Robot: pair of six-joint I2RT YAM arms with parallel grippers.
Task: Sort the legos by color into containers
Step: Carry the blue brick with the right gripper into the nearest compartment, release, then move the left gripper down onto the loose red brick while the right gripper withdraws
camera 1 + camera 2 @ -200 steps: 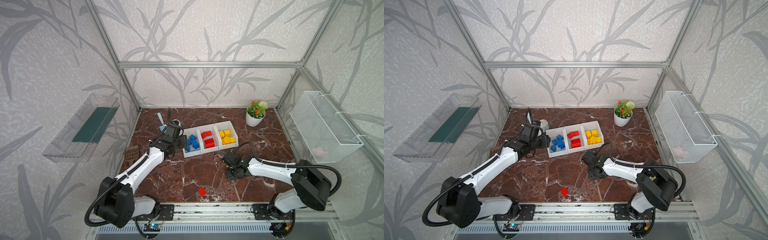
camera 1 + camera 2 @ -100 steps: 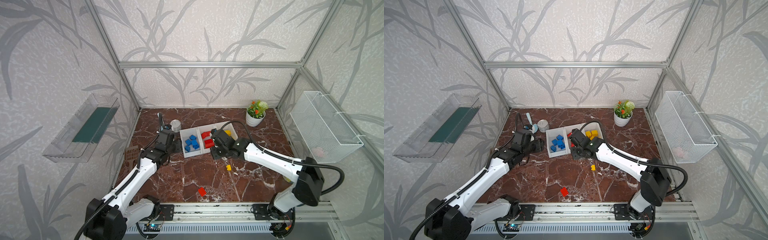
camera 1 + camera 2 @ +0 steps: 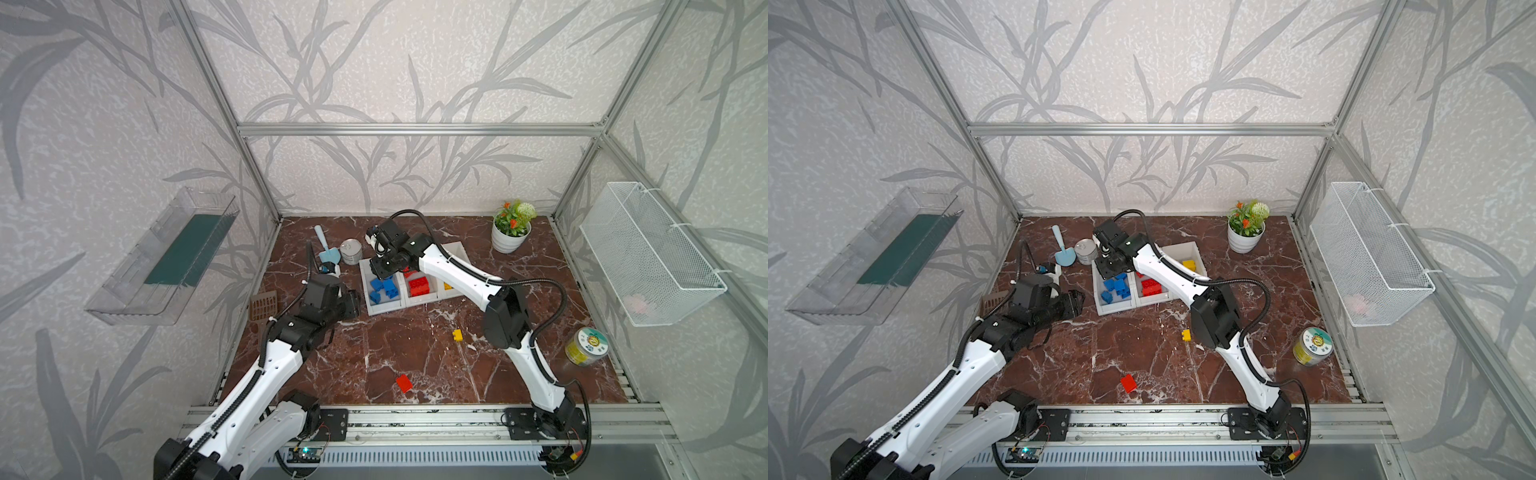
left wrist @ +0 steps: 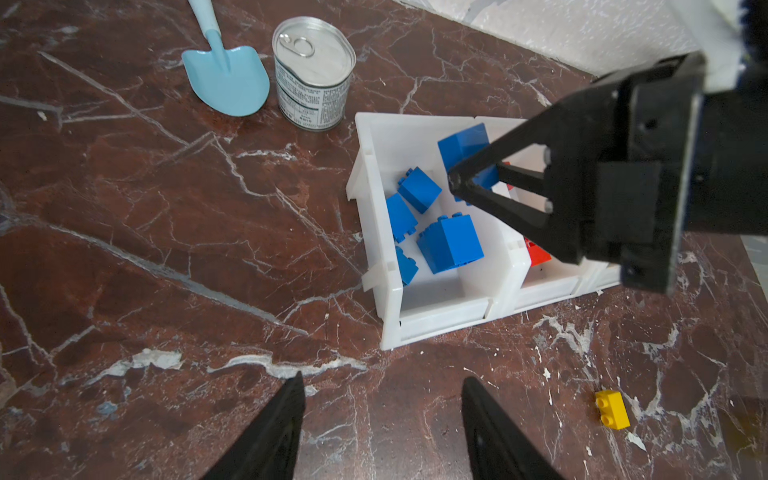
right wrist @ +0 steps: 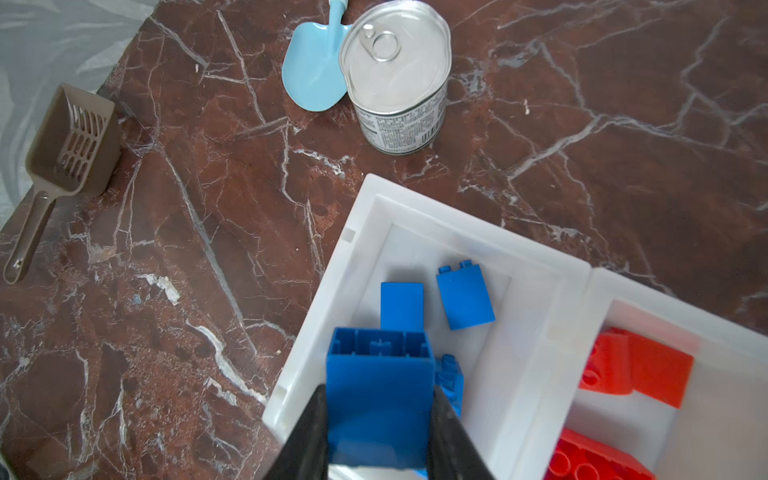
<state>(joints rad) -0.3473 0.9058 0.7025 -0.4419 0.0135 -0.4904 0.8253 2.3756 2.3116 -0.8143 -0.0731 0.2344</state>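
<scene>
Three white containers (image 3: pixel 384 307) stand joined in a row at the back middle. Blue legos (image 3: pixel 384 286) lie in the left one, red legos (image 3: pixel 417 286) in the middle one, yellow ones (image 3: pixel 1188 264) in the right one. My right gripper (image 5: pixel 378 390) hangs over the left container (image 5: pixel 457 218), shut on a blue lego (image 5: pixel 378 395) with its hollow underside facing out. My left gripper (image 4: pixel 382 378) is open and holds nothing, well above the marble just left of and in front of the containers (image 4: pixel 440 320). A yellow lego (image 3: pixel 457 335) and a red lego (image 3: pixel 404 383) lie loose on the table.
A tin can (image 3: pixel 350 251) and a light blue toy shovel (image 3: pixel 328 249) sit behind the left container. A brown slotted scoop (image 3: pixel 262 305) lies at the left edge. A potted plant (image 3: pixel 511 232) stands back right, a round jar (image 3: pixel 587 346) front right. A wire basket (image 3: pixel 648 253) and a clear tray (image 3: pixel 166 257) hang on the walls.
My right arm has swung from the table's front middle up and back to over the left container, carrying the blue lego. My left gripper has drawn back from the containers toward the front left.
</scene>
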